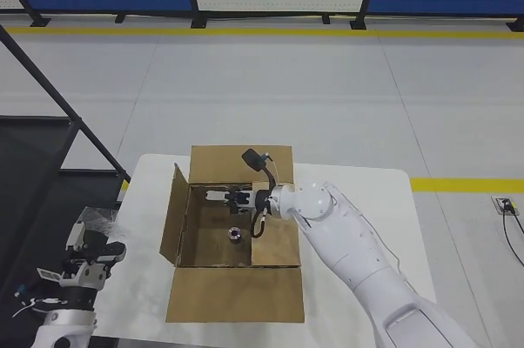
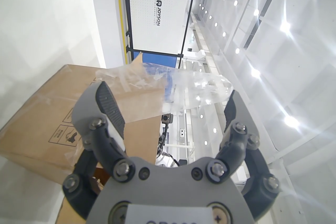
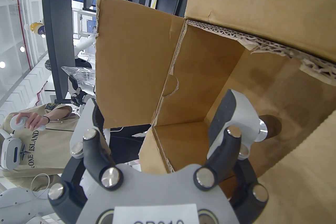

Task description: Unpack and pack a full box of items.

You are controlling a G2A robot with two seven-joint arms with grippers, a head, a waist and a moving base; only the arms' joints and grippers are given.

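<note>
The cardboard box (image 1: pixel 236 162) sits open in the middle of the tabletop (image 1: pixel 140 296), with its far and near flaps folded outward. From where I stand it looks close to emptied. The one thing I can make out on its floor is a small round item (image 1: pixel 234 233), dark with a shiny end, lying near the middle. The right hand (image 3: pixel 162 105) is level above the open box, toward its far side, jaws spread with nothing between them, and the small round item is well below the fingers. Over by the left edge of the tabletop, outside the box, the left hand (image 2: pixel 168 93) points upward with its jaws wide. A crumpled piece of clear plastic (image 2: pixel 195 89) lies across or just past its tips. I cannot tell whether it rests on them, but nothing is pinched.

I'd guess the small round item is light and rigid, and being round it may well roll or skid on the cardboard if nudged. A pinch across its sides, coming straight down, seems the safest hold. The clear plastic looks flimsy and slippery, likely to slide out of a loose pinch, so a bunched fold would be the place to grab it
</note>
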